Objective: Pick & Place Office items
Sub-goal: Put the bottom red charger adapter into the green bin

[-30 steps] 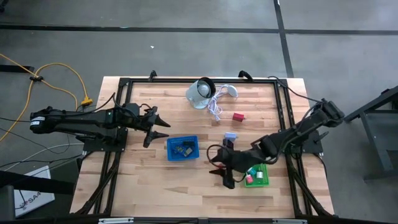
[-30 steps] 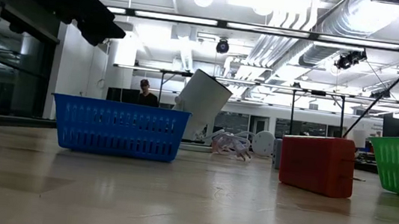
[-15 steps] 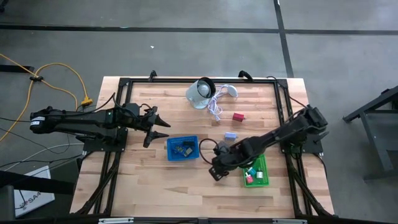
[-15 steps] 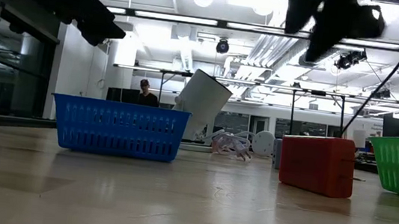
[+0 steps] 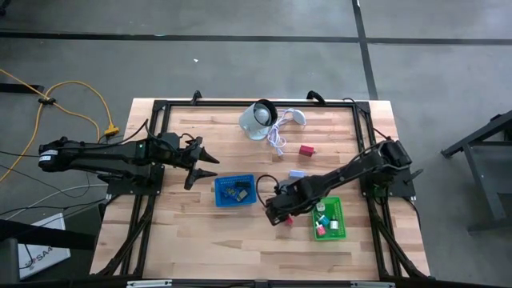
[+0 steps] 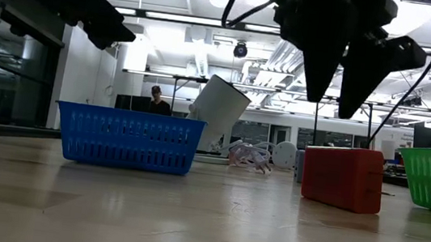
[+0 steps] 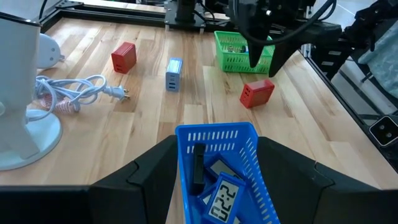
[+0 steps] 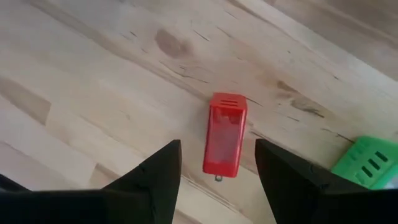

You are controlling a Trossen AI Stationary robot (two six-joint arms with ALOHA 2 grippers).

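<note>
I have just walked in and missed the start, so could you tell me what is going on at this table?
The robot is sorting small office items into baskets. The right gripper hangs open just above a red block lying on the wood between the blue basket and the green basket, apparently about to pick it up. The left gripper waits open beside the blue basket, which already holds some dark pieces. Another red block and a pale blue block are out on the table.
</note>
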